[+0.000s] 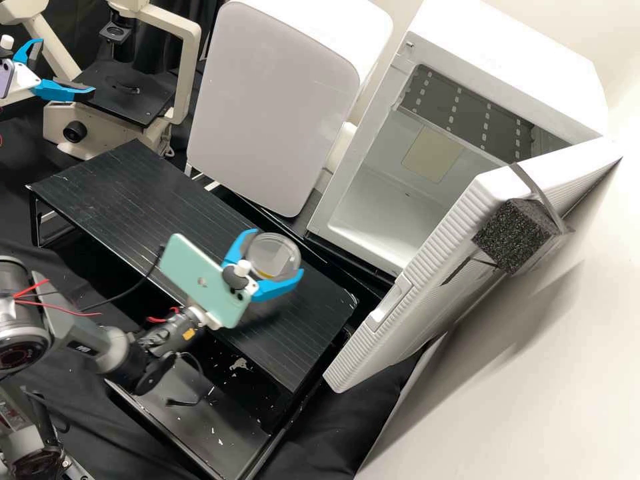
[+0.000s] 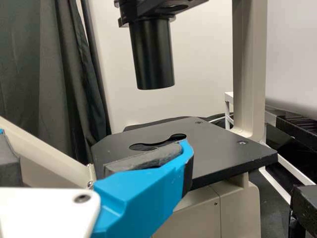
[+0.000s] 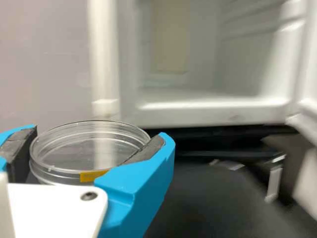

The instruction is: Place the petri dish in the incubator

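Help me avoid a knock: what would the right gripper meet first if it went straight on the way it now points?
Probably the incubator's front frame, beside the opening. Depth and height are unclear, so the right gripper, holding the petri dish, might instead pass into the opening.

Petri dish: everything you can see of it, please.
The petri dish is round, shallow, clear, apparently plastic, with a yellow label low on its side wall. Doubled rims suggest a lid. It sits roughly level between the right gripper's padded fingers, above the black platform, outside the open incubator. Contents: can't tell.
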Robot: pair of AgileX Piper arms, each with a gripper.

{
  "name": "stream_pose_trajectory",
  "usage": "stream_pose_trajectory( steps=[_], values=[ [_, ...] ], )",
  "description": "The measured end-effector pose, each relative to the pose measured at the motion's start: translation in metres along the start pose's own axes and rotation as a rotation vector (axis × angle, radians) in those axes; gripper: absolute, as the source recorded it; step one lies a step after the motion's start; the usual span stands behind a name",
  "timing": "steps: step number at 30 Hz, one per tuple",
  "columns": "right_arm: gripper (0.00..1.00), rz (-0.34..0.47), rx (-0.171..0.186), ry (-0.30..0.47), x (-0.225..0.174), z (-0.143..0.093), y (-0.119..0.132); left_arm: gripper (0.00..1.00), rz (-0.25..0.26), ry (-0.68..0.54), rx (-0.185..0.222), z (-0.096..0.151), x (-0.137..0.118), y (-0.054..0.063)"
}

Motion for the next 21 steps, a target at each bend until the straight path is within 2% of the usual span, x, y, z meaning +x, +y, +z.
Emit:
stream_pose_trajectory(
  steps=[9, 12, 15, 17, 21],
  values=[
    [0.00, 0.162, -0.010, -0.026, 0.061, 0.024, 0.034, 1.00, 0.000, 0.000, 0.000, 0.000, 0.000, 0.000],
    [0.00, 0.223, -0.033, -0.037, 0.082, 0.033, 0.044, 1.00, 0.000, 0.000, 0.000, 0.000, 0.000, 0.000],
    [0.00, 0.271, -0.029, -0.036, 0.099, 0.038, 0.052, 1.00, 0.000, 0.000, 0.000, 0.000, 0.000, 0.000],
    [0.00, 0.292, -0.023, -0.028, 0.113, 0.039, 0.055, 1.00, 0.000, 0.000, 0.000, 0.000, 0.000, 0.000],
    [0.00, 0.277, -0.020, -0.028, 0.143, 0.043, 0.056, 1.00, 0.000, 0.000, 0.000, 0.000, 0.000, 0.000]
  ],
)
